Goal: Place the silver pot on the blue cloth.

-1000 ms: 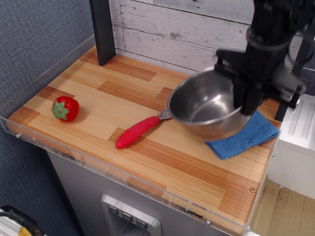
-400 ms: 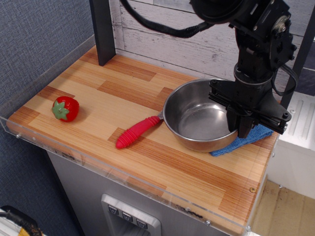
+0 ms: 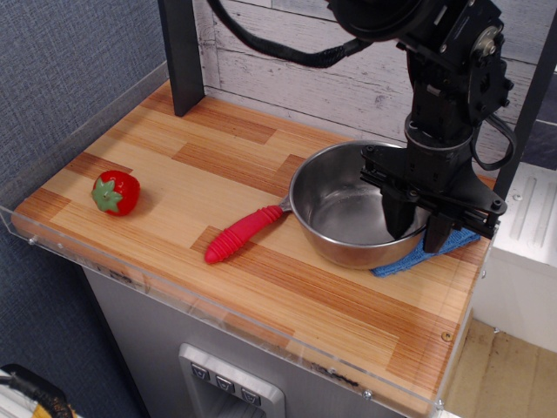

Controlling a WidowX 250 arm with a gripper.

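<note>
The silver pot (image 3: 344, 209) stands upright on the wooden counter at the right, on top of the blue cloth (image 3: 406, 262). Only the cloth's front and right edges show from under it. My gripper (image 3: 418, 228) points down over the pot's right rim. One finger (image 3: 396, 218) is inside the pot and the other is outside it above the cloth, with a gap between them. The jaws stand apart and do not pinch the rim.
A red-handled utensil (image 3: 242, 233) lies just left of the pot, its metal end touching or under the pot's side. A red toy strawberry (image 3: 116, 192) sits at the far left. A black post (image 3: 183, 52) stands at the back. Clear acrylic walls (image 3: 52, 139) edge the counter.
The pot came down from the air, tilted, onto the blue cloth and now stands level. The jaws have since spread apart at the rim.
</note>
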